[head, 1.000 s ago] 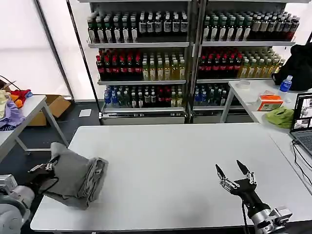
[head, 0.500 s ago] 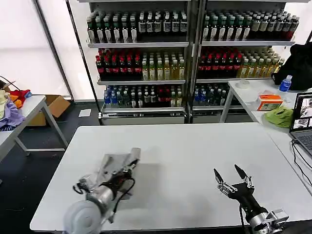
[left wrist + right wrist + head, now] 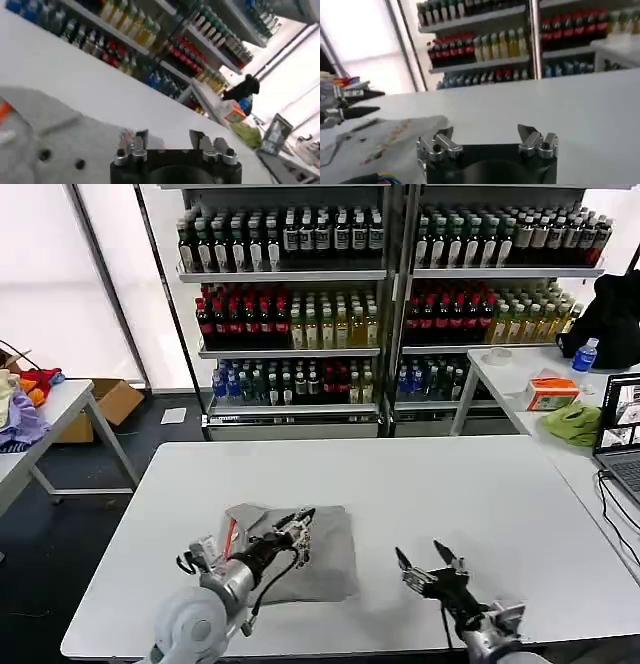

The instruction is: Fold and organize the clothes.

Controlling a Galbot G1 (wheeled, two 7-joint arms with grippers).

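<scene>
grey shirt (image 3: 300,559) lying fairly flat on the white table (image 3: 430,484), near the front edge and left of centre, collar and orange trim turned toward the left arm. buttons plain in the left wrist view (image 3: 60,145). laid there in a flat bundle, by the look of it, so both arms can reach it for spreading; folding not yet begun.

left gripper (image 3: 303,534) hovering just above the shirt, fingers spread apart in the left wrist view (image 3: 169,142), clamped on nothing. likely placed there to press or tug the cloth flatter.

right gripper (image 3: 428,562) hovering over bare table just to the right of the shirt, jaws wide apart, empty; same spread seen in the right wrist view (image 3: 487,140), with the shirt (image 3: 385,137) lying ahead of it and the left arm's dark fingers at the far side. probably waiting to take the near hem or a sleeve.

beyond the shirt: nothing else on the white table, so no obstruction to spreading. behind the shirt, across the floor, tall shelves of bottled drinks (image 3: 380,304). far to the right of the shirt, a side table (image 3: 520,374) with a lime-green cloth (image 3: 573,424), an orange box (image 3: 553,394), a water bottle (image 3: 585,356) and a laptop (image 3: 622,439). far to the left of the shirt, another table with piled coloured fabrics (image 3: 20,409) and a cardboard box (image 3: 115,399) on the floor. none of it in the arms' way.
</scene>
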